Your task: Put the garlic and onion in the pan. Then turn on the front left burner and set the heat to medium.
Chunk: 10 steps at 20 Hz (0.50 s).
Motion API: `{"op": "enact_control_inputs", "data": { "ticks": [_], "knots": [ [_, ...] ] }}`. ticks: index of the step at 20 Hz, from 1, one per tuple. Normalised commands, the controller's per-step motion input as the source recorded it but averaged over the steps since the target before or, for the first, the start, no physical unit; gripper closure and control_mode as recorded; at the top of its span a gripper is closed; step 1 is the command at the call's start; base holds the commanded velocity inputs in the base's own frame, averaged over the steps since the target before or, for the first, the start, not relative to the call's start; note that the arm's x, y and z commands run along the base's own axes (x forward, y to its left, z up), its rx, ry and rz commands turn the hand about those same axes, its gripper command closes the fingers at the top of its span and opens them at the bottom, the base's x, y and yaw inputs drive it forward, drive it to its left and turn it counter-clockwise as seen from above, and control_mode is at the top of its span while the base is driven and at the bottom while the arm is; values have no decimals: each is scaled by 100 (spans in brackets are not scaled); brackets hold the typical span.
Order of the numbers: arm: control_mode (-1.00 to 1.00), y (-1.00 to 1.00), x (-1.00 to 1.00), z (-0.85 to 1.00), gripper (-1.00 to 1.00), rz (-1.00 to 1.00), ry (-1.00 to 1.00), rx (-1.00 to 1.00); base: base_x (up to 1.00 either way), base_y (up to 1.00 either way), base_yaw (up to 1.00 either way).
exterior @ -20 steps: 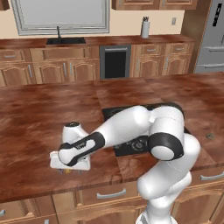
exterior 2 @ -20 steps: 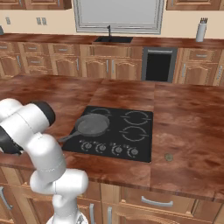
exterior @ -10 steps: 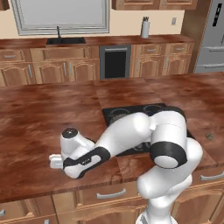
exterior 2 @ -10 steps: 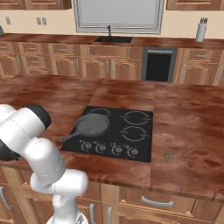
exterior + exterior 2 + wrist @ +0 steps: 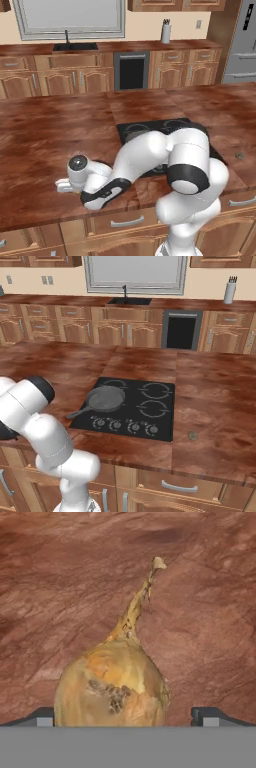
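No brand, label or writing can be read. At the counter's [image 5: 45, 150] left front edge the gripper [image 5: 128, 719] stands low with jaws wide, the onion [image 5: 112, 689] between its fingertips [image 5: 210, 716], lying on the wood, not gripped. Rightwards, the pan [image 5: 105, 398] sits on the front left burner of the cooktop [image 5: 150, 418]

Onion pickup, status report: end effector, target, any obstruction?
End effector open, low over the counter. Onion lies between the fingertips, not yet gripped, stem pointing away. Pan waits on the front left burner. Nothing in the way.
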Motion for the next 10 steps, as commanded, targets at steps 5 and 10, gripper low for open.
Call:
{"op": "enact_control_inputs", "data": {
  "ticks": [5,10],
  "knots": [
    [-100,1,13,0,100,6,-9,0,0,0,0],
    [-100,-7,-11,8,100,0,-21,0,0,0,0]
  ]
}}
